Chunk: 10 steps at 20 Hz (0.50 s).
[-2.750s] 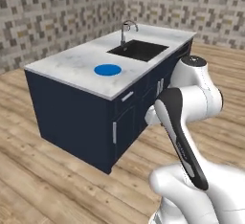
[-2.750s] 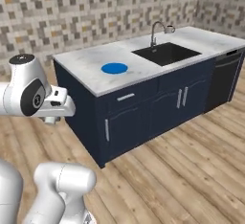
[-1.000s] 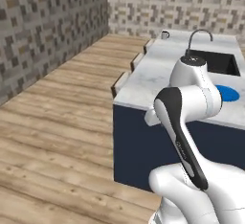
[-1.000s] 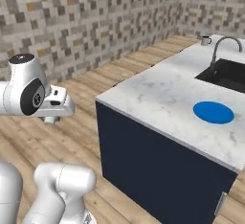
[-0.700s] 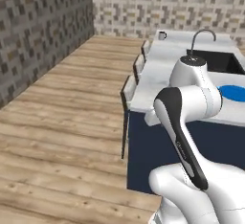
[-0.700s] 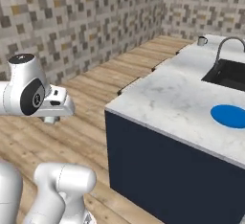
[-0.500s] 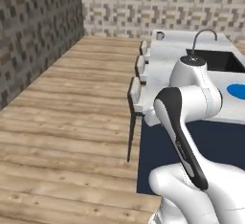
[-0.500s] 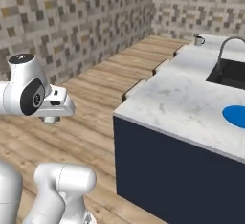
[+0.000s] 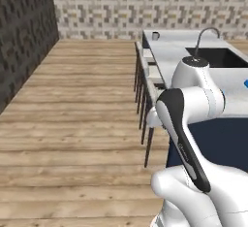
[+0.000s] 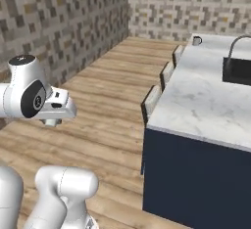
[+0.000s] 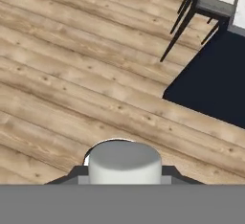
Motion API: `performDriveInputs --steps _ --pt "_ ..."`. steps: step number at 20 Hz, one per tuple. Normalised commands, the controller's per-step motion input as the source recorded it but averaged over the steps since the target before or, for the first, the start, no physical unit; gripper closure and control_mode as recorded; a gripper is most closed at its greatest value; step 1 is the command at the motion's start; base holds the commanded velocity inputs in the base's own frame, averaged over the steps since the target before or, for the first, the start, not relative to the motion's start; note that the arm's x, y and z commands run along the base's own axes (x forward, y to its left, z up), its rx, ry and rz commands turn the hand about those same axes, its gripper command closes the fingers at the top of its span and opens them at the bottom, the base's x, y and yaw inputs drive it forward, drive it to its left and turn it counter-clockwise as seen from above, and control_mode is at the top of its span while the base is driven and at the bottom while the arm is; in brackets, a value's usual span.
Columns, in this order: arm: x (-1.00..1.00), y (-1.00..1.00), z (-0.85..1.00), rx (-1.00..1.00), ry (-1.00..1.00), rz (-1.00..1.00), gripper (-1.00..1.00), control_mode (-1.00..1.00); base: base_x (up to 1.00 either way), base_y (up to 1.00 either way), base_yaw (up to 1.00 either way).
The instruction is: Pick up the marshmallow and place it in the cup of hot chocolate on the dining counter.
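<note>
Lighting's pretty flat and even all over, classic rendered look, bright with no obvious lamp or window. The marble countertop reads pale and nearly washed out, no real glare spots though. Shadows are soft: just a faint dark patch on the wood floor (image 11: 72, 74) beside the island's navy base. Textures look low-res, the tiled wall (image 9: 145, 5) beyond the island is blocky and the plank grain is smeary. No lens warp at the edges.
</note>
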Motion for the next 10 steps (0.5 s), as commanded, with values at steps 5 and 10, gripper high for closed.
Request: performDriveInputs --steps 5,10 --pt "0.0 0.0 0.0 0.0 0.0 0.0 1.0 1.0 0.23 1.0 -0.45" --pt "0.0 0.0 0.0 0.0 0.0 0.0 1.0 1.0 0.31 0.99 -0.59"
